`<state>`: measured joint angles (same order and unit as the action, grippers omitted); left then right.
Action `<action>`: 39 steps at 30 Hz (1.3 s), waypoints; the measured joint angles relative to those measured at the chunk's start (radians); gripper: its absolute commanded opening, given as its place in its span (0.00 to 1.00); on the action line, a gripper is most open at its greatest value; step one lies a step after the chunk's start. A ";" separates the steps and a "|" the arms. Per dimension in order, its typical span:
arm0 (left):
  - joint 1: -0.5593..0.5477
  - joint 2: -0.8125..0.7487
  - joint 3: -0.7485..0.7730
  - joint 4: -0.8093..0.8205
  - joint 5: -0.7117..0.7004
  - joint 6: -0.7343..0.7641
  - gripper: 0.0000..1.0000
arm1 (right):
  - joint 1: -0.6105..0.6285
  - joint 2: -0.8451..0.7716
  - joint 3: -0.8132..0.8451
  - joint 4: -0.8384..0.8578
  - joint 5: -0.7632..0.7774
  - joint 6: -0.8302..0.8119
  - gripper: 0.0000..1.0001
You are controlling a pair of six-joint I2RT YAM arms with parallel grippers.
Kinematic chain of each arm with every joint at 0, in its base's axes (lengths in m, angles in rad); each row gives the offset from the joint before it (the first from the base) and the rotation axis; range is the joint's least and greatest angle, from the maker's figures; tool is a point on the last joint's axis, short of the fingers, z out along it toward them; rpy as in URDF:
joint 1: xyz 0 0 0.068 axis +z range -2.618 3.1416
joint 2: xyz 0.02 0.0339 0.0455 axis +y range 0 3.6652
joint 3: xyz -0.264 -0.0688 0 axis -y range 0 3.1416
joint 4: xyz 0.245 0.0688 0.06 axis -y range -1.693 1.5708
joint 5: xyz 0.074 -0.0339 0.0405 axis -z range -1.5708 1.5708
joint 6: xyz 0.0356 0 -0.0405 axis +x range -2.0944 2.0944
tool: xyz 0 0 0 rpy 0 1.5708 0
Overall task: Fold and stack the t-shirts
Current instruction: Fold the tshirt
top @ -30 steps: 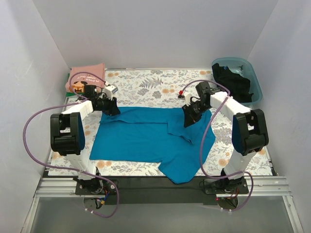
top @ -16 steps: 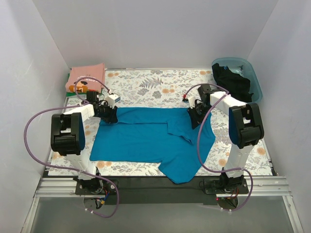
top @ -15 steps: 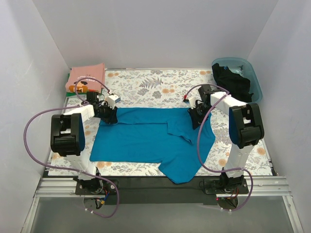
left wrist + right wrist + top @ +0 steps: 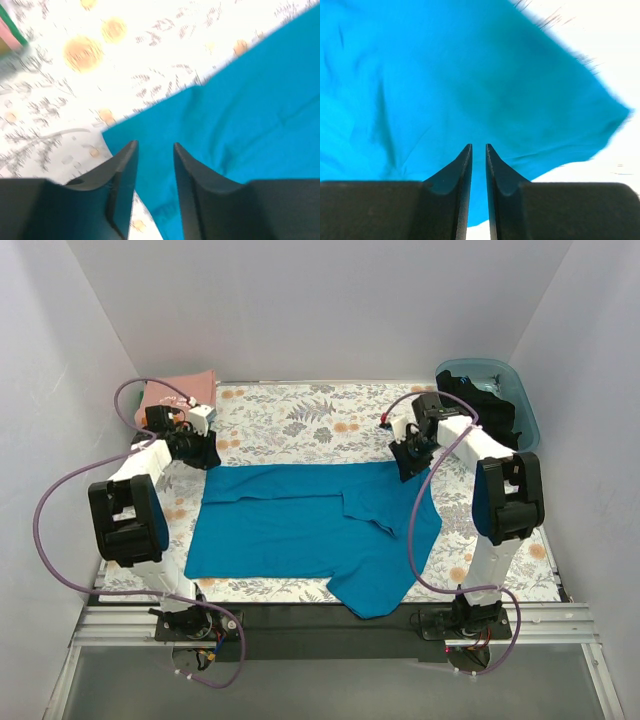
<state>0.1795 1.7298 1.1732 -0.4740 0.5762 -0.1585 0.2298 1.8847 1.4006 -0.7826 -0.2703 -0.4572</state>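
Across the middle of the floral table covering (image 4: 300,420) the teal-blue t-shirt (image 4: 300,525) lies spread and mostly smooth, with one near flap reaching past the covering's front edge. Bare covering lies open beyond its far edge. The left gripper (image 4: 154,150) hovers over the far-left corner, fingers parted and empty. The right gripper (image 4: 477,147) hangs over the far-right corner, fingers nearly touching, with no cloth visibly pinched.

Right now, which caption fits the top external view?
Left end effector and right end effector near the far corners of the spread teal-blue t-shirt on a floral table covering.
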 measured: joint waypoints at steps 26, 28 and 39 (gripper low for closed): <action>0.003 0.289 0.171 0.082 -0.162 -0.010 0.00 | -0.012 0.260 0.251 0.026 0.140 0.011 0.24; 0.003 0.332 0.227 0.092 -0.165 -0.032 0.00 | -0.012 0.304 0.320 0.043 0.159 0.013 0.24; 0.003 0.469 0.436 0.100 -0.167 -0.145 0.33 | -0.012 0.467 0.588 0.124 0.266 0.009 0.59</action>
<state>0.1825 2.1986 1.6093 -0.3744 0.4091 -0.3031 0.2180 2.3512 1.9884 -0.6590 -0.0044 -0.4480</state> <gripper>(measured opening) 0.271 0.438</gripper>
